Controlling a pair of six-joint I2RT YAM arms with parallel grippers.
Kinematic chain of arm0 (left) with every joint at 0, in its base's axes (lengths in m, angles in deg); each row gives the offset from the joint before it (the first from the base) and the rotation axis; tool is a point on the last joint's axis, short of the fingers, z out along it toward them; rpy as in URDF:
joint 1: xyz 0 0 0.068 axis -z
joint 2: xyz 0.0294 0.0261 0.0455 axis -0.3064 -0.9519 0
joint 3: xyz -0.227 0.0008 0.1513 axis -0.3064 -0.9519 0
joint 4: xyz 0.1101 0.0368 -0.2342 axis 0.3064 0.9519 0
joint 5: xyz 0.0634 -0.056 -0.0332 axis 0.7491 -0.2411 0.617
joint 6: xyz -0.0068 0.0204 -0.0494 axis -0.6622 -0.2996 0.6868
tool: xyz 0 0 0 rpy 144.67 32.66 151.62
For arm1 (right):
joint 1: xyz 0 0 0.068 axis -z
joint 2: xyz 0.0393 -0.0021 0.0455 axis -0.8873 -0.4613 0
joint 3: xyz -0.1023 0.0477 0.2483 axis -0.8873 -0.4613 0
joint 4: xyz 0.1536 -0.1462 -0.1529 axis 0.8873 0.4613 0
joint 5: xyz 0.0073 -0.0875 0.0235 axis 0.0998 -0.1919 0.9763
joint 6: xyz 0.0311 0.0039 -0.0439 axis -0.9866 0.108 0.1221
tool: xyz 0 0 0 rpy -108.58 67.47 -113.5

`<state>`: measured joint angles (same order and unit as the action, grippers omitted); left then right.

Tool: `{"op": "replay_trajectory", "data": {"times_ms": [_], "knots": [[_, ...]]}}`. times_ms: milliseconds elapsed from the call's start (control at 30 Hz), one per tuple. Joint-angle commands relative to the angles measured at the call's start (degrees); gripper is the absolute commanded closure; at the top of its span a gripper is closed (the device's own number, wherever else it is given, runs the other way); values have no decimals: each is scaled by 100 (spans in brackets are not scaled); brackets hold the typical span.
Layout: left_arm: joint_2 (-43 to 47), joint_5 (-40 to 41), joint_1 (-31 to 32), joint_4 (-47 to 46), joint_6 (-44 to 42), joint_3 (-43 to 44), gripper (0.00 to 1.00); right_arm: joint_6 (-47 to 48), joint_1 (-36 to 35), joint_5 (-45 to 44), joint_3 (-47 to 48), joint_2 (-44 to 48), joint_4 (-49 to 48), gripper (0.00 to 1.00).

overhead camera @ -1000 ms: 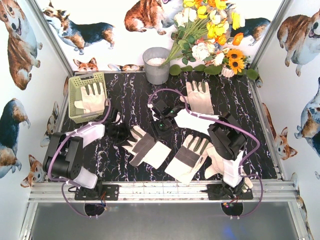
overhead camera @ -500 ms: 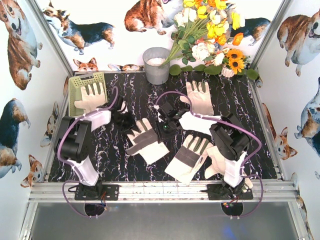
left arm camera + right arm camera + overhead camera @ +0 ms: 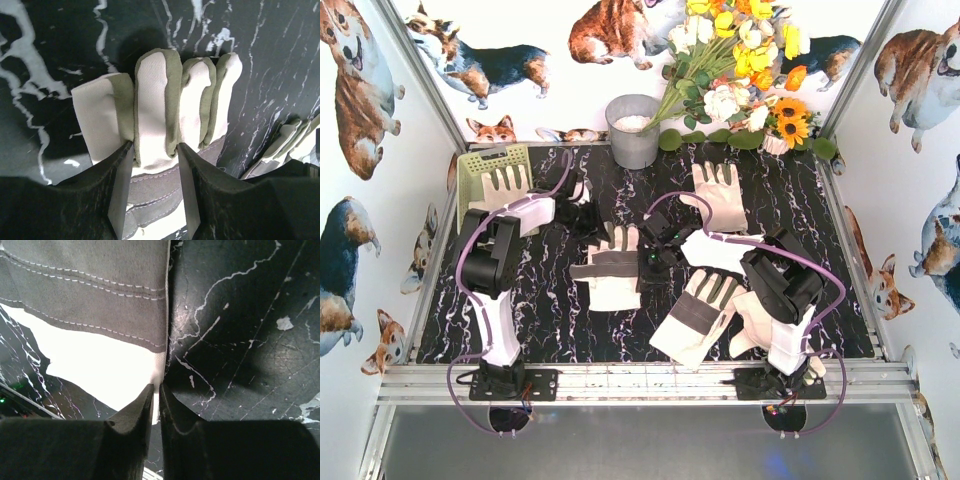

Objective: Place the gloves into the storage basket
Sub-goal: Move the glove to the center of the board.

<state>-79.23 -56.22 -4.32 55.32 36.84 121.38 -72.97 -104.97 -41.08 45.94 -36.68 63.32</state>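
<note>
Glossy black marbled desk (image 3: 560, 320), white veins all over, corgi-print walls (image 3: 360, 90) on three sides!
Nearest us, a ribbed aluminium rail (image 3: 640, 382) edges the top, and just beyond it a striped glove (image 3: 700, 312) lies flat by the right arm. Mid-desk, the left hand (image 3: 155, 146) is part open over a cream glove (image 3: 165, 110) with olive-edged fingers, its grey suede patch showing between the jaws. The right hand (image 3: 156, 390) pinches the thin edge of a double-stitched glove (image 3: 85, 285), grey patch over white cuff. It's the same glove. Further back a pale glove (image 3: 720, 195) lies spread out. In the far-left corner sits the slotted yellow-green storage basket (image 3: 470, 165), with a beige glove (image 3: 505, 185) inside. Behind stand a round grey bucket (image 3: 633, 135) and yellow and white flowers (image 3: 740, 60).
</note>
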Motion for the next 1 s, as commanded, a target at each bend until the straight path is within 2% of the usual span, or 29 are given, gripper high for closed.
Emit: {"op": "replay_trajectory", "data": {"times_ms": [0, 200, 267, 333, 433, 567, 767, 833, 967], "knots": [[-282, -243, 258, -38, -279, 77, 63, -205, -46, -576, 35, -67, 100, 87], [21, -290, 265, -34, -286, 17, 58, -120, -46, -667, 22, 301, 88, 83], [204, -280, 265, 47, -312, 86, 54, -16, -46, -709, 163, 567, 309, 78], [392, -209, 265, 233, -401, 293, 48, 42, -46, -861, 358, 961, 641, 67], [693, -11, 258, 551, -575, 618, 40, 98, -24, -1094, 506, 1518, 1254, 58], [1143, 293, 194, 863, -624, 856, 30, 48, 60, -1503, 470, 2252, 2354, 51], [2159, 861, -88, 764, -583, 531, 20, -403, 584, -2169, 63, 3432, 3962, 42], [2509, 1176, -205, 810, -594, 372, 16, -580, 779, -2368, -205, 3836, 4187, 39], [3154, 1609, -527, 891, -577, 38, 10, -907, 1319, -2147, -913, 4583, 4128, 31]]}}
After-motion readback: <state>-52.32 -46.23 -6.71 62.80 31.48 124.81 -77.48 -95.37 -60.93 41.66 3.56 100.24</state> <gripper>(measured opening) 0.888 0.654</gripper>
